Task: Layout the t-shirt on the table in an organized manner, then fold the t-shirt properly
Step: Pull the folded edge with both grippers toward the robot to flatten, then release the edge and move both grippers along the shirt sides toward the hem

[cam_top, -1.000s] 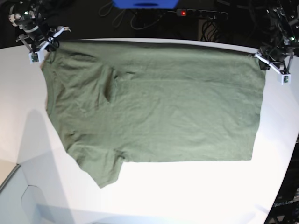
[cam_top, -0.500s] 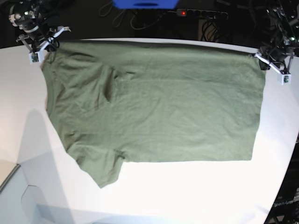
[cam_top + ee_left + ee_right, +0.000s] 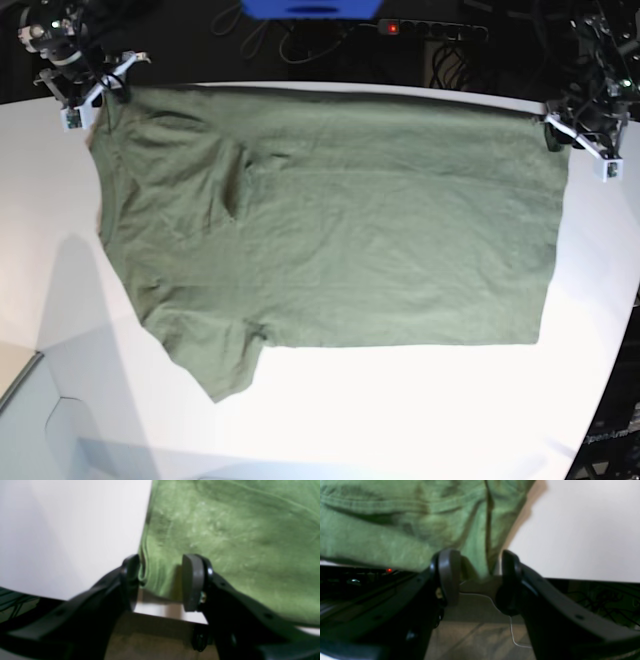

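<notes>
The olive-green t-shirt (image 3: 330, 230) lies spread flat on the white table (image 3: 400, 420), with one sleeve pointing to the near left and a crease near the left side. My left gripper (image 3: 556, 132) is at the shirt's far right corner. In the left wrist view the left gripper (image 3: 160, 580) has its jaws apart, with the hem corner of the shirt (image 3: 225, 530) lying loose between them. My right gripper (image 3: 100, 88) is at the far left corner. In the right wrist view the right gripper (image 3: 478, 577) also stands open around the edge of the shirt (image 3: 407, 517).
The table's far edge runs just behind both grippers, with dark floor and cables beyond. A power strip (image 3: 430, 30) with a red light and a blue object (image 3: 310, 8) lie behind the table. The table edge curves down the right side.
My right gripper has shifted slightly back towards the far edge at the shirt's left corner. The shirt and my left gripper have hardly moved.
</notes>
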Controlling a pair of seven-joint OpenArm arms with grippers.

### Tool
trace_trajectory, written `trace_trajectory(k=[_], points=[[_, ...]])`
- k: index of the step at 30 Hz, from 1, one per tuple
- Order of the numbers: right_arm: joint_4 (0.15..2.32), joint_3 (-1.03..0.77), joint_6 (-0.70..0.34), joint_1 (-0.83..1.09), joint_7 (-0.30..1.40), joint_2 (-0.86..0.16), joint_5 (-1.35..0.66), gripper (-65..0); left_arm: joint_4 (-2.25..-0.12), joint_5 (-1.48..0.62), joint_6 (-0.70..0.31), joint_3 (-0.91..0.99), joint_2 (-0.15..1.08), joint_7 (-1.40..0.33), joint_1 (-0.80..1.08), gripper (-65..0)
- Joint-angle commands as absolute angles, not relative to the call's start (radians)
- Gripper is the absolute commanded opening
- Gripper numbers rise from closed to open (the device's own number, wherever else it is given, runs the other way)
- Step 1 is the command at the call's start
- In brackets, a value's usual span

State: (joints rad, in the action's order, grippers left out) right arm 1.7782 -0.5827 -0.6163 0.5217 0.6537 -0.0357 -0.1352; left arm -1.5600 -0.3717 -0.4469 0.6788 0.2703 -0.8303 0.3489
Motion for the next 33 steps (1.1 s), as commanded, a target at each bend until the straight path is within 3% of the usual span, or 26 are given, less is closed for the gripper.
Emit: trace_trajectory(k=[1,8,14,28,33], points=[[1.797,-0.59,-0.615,0.524,0.638,-0.044,-0.142,-37.2,-1.583,-0.381,-0.449,0.69,0.288,-0.814,0.351,-38.4],[1.797,-0.591,-0.615,0.522,0.638,-0.044,-0.142,-37.1,-1.583,-0.384,-0.45,0.737,0.286,-0.814,0.349,-37.8],[1.799,-0.598,-0.615,0.509,0.638,-0.044,-0.142,-37.0,-1.583,-0.383,-0.57,0.819,0.268,-0.814,0.329,-37.8],[1.865,-0.659,-0.615,0.43,0.638,-0.03,-0.142,-35.9,-1.587,-0.384,-0.596,0.903,0.252,-0.823,0.249,-37.8],[1.871,-0.662,-0.615,0.384,0.645,-0.036,-0.14,-30.2,-1.627,-0.383,-0.596,0.906,0.251,-0.825,0.232,-30.7]])
